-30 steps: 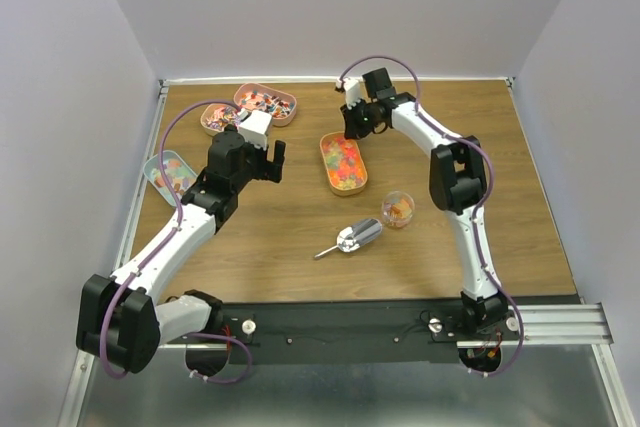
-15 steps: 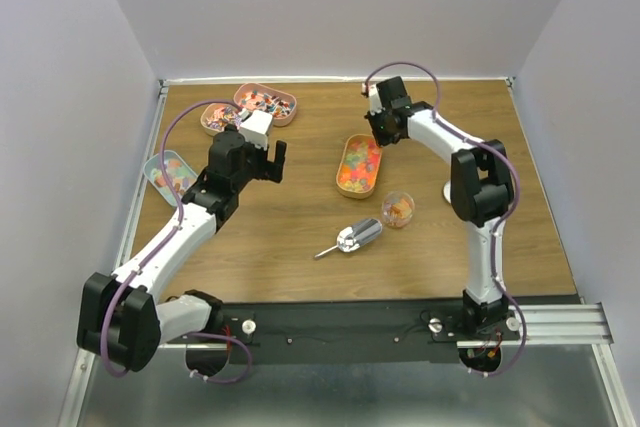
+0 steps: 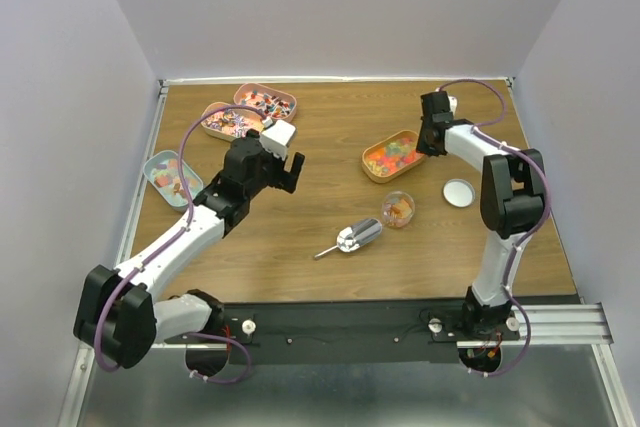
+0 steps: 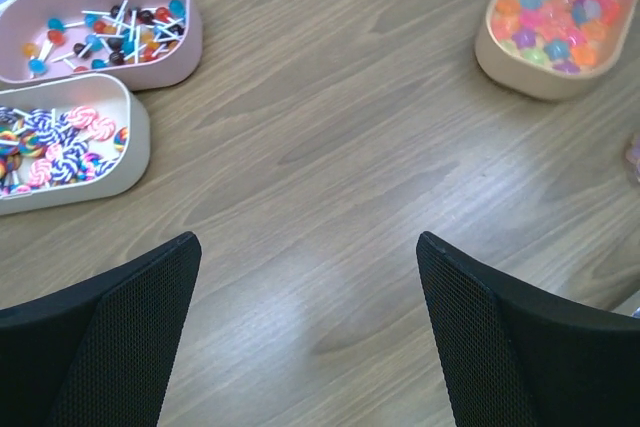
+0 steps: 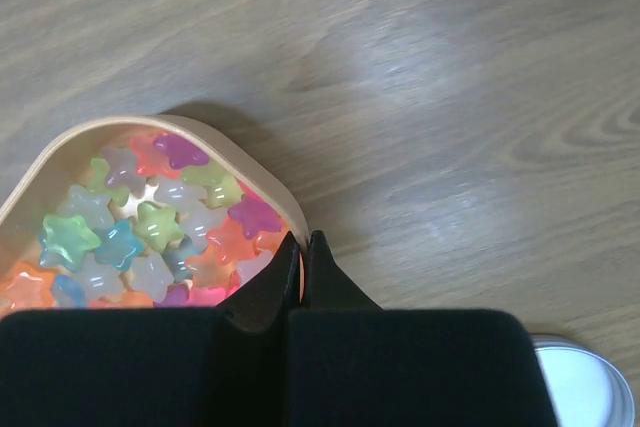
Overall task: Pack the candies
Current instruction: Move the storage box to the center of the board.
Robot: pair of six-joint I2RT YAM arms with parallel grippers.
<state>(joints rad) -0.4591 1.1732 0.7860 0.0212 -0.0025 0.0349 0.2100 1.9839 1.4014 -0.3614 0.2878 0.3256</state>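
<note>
the star candies [image 5: 150, 232] sit heaped in the oval tin [image 4: 530, 82] whose rim the right claw [image 5: 303, 242] clenches, the left claw [image 4: 307, 247] released over the desk [image 3: 300, 237]; light, glossy and loose, they would likely slip from a pinch, so take the scoop [image 3: 360, 236] by its handle.

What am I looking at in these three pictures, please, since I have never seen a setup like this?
Two robot arms are bolted to the near edge of a table. One picture looks down from above; the other two come from a camera on each wrist. The left gripper is open and empty above the wood. The right gripper is shut on the rim of an orange tin of star-shaped candies. Also on the table are two pink tins of lollipops, a blue tin, a metal scoop, a small cup with candies, and a round lid.
</note>
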